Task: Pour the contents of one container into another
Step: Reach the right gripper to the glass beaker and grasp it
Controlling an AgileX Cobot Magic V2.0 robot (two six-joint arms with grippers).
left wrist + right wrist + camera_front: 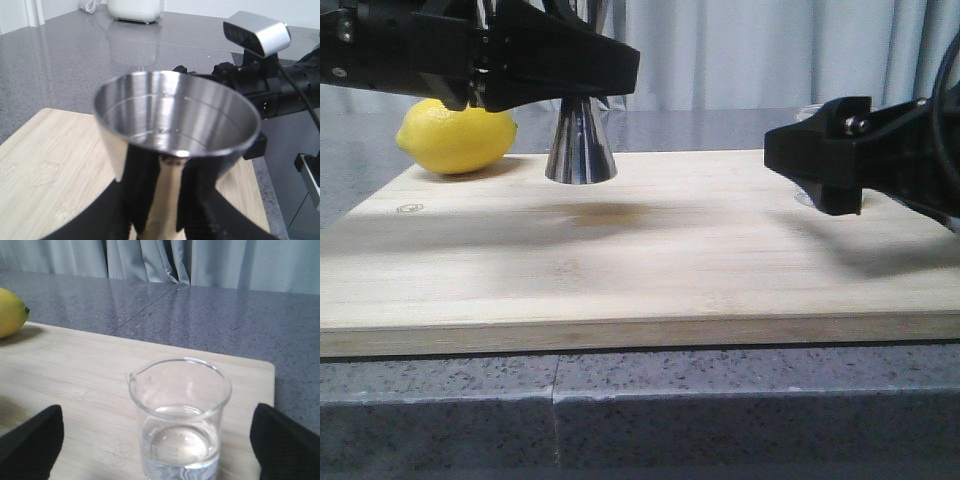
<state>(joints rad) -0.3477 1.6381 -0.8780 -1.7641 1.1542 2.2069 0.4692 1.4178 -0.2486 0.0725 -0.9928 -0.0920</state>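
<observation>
On the right end of the bamboo cutting board (pixel 620 260) I have the small glass beaker (pixel 179 420) standing upright, clear liquid in its bottom part and its pour spout turned toward the lemon side. My right gripper (pixel 155 440) brackets it, black fingers (pixel 30 440) spread wide on either side and touching nothing; I judge I've lined up this way so a straight close will take the round wall squarely. Glass that smooth could slip, so the squeeze wants care.

Away from the beaker, toward the board's far left, my left gripper (pixel 160 210) pinches the steel double jigger (pixel 175 117) at its narrow waist, fingers pressed on it. The polished upper cone faces up, apparently empty, faint measure lines inside; its lower cone hangs in the air, clear of the wood. Holding it steadies a tippy hourglass shape for the pour.

Beyond the jigger, farthest from the beaker, lies a dimpled yellow lemon (pixel 457 136).
</observation>
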